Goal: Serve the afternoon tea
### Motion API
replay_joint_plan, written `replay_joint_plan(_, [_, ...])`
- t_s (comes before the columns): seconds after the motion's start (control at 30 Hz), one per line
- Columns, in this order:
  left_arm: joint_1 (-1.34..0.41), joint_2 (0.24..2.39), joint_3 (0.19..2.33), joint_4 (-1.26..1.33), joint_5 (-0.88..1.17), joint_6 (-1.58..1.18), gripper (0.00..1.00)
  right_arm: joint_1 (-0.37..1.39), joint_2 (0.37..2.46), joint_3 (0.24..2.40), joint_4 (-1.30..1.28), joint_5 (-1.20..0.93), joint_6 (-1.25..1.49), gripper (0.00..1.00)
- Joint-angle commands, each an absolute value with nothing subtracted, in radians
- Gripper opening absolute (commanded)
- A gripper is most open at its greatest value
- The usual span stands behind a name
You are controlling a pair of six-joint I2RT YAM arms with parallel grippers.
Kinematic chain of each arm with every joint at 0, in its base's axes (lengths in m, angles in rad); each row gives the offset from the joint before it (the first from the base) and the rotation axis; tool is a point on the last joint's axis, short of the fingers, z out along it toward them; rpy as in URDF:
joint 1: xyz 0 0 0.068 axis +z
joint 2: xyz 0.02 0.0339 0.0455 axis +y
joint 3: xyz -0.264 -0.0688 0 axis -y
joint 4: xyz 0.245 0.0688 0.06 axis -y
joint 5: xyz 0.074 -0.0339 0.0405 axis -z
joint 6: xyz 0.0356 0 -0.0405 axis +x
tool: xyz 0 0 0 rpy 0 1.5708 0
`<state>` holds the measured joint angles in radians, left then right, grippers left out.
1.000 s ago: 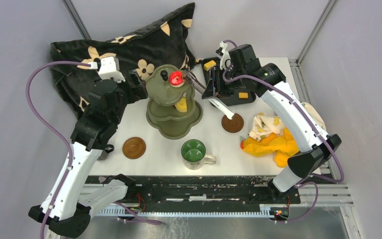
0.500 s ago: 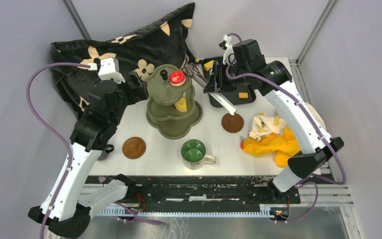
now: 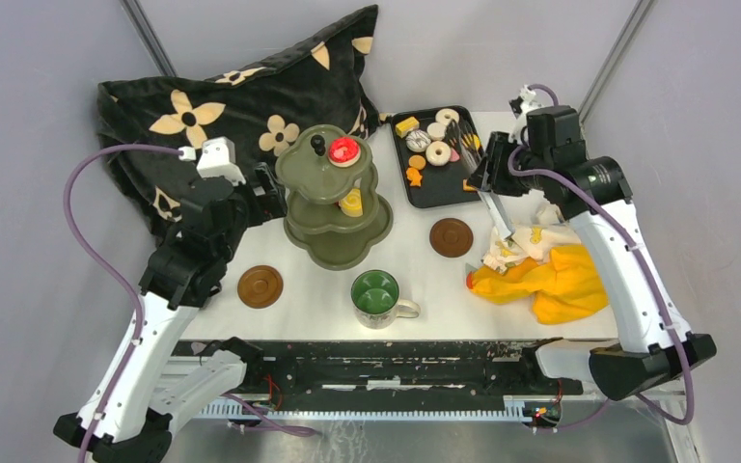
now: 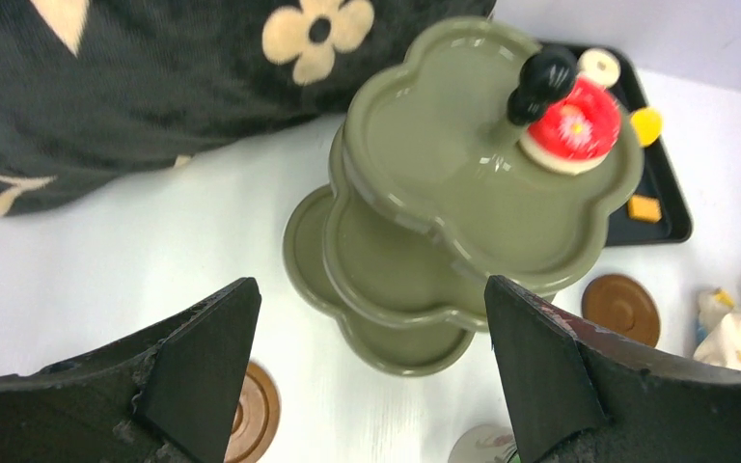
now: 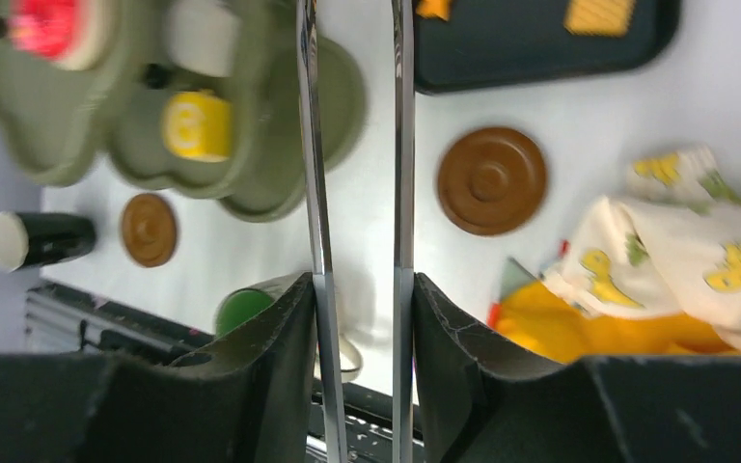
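The olive three-tier stand (image 3: 299, 174) (image 4: 444, 145) with its black knob (image 4: 545, 77) stands mid-table. A red pastry (image 3: 344, 150) (image 4: 579, 121) lies on the top tier and a yellow one (image 3: 351, 203) (image 5: 198, 125) on the middle tier. More pastries sit on the black tray (image 3: 434, 188). The green-lined mug (image 3: 376, 292) is near the front, between two brown saucers (image 3: 260, 285) (image 3: 451, 237). My left gripper (image 3: 268, 193) (image 4: 371, 299) hangs open left of the stand. My right gripper (image 3: 485, 178) (image 5: 362, 289), right of the tray, is shut on metal tongs (image 3: 498, 214) (image 5: 403, 145), which hold nothing.
A black flowered cushion (image 3: 212, 96) lies at the back left, close behind my left arm. A yellow cloth and a printed white cloth (image 3: 540, 275) are bunched at the right, under my right arm. A dark cylinder (image 5: 39, 239) lies beyond the left saucer.
My right arm has drawn back to the right from the stand with the tongs, leaving the red pastry on the top tier and uncovering the tray. The left arm has barely shifted.
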<state>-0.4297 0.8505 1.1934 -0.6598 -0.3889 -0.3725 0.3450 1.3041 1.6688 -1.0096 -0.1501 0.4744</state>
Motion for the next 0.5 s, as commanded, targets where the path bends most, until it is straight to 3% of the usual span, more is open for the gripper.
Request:
replay_joint_plan(0.0, [-0.433,0.834,1.17,-0.677,-0.354,-0.434,0.93,0.27,1.31,1.49,-0.884,-0.113,0.497,0.42])
replay_joint_plan(0.47, [-0.432,0.883,1.232,-0.689,-0.33,-0.426,0.93,0.131,1.501,1.346,-0.64,-0.206,0.567,0.44])
